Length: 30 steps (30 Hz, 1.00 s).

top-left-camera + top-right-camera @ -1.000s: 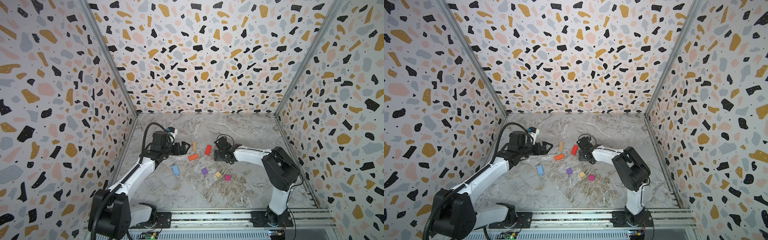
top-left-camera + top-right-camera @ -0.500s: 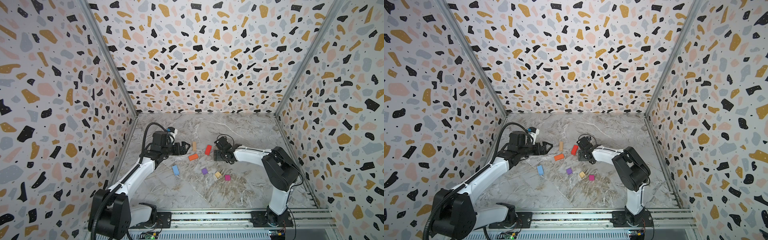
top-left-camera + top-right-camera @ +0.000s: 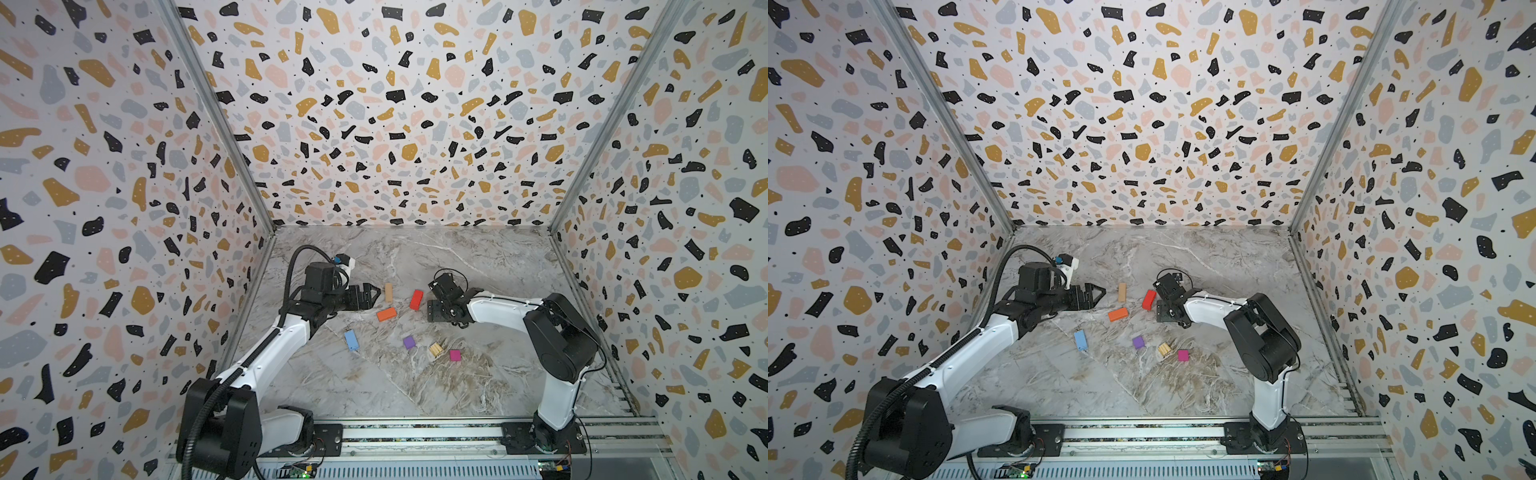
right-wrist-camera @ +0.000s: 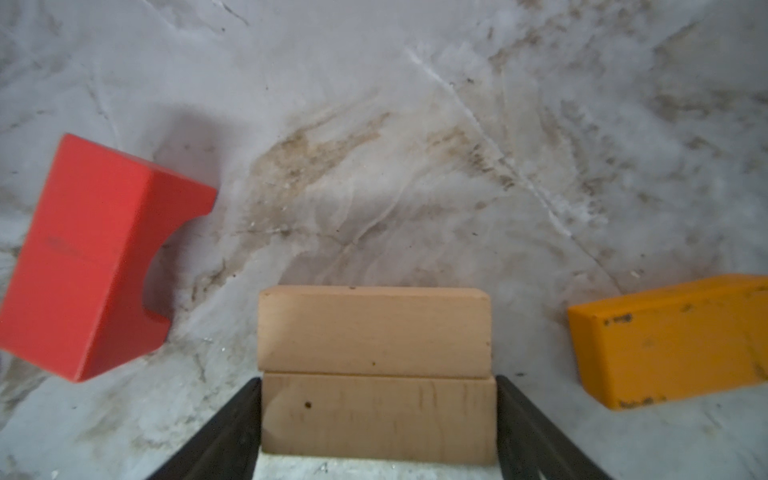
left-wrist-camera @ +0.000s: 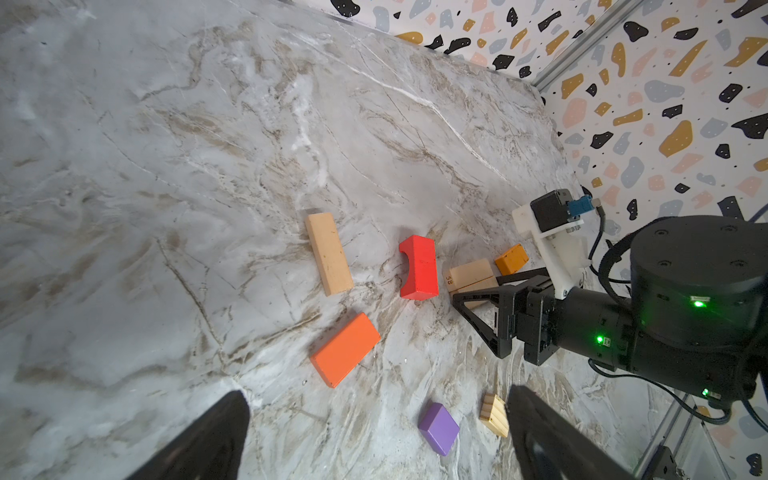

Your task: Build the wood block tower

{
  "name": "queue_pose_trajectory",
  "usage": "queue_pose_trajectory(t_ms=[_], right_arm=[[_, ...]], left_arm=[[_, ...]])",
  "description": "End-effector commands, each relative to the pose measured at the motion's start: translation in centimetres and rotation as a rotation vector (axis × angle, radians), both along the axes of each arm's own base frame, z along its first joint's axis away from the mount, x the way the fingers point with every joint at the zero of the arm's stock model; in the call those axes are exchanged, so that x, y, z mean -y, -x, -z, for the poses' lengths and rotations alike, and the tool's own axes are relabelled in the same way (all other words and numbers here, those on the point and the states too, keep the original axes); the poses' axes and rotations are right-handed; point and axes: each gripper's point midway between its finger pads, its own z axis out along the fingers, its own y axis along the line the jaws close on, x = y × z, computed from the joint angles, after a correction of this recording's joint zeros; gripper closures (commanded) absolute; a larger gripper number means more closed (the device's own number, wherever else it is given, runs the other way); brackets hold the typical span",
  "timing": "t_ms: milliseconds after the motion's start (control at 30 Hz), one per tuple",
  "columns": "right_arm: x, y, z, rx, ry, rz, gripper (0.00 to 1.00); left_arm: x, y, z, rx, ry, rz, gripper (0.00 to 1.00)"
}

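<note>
Bracketing one of two adjoining tan blocks, the right hand sits block-wide; gripping or not, cannot tell.

1. Stacked tan blocks: bare wood with visible grain, matt.
2. Red block: smooth paint, matt.
3. Yellow block: paint scuffed and chipped along the edges.
4. Ridged cube: bare, grooved wood.
5. Floor: marble-look, smooth, with a faint sheen.
6. Walls: terrazzo print, matt.
7. Arm shells: glossy white plastic.
8. Rail: bare metal.
</note>
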Motion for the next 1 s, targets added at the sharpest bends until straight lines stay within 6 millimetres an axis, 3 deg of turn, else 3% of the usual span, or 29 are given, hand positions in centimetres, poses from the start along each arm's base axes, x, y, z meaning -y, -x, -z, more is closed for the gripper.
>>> queue_pose_trajectory(t_ms=[0,967], right_arm=[[-0.1,0.0,-0.2,-0.015,-0.001,-0.012,0.15],[-0.2,-0.4,-1.0,0.007,0.001,-0.019,0.14]], left_arm=[[0.2,0.0,0.2,0.009,-0.001,0.014,0.03],[0.2,0.0,0.1,0.011,-0.001,0.013,0.03]])
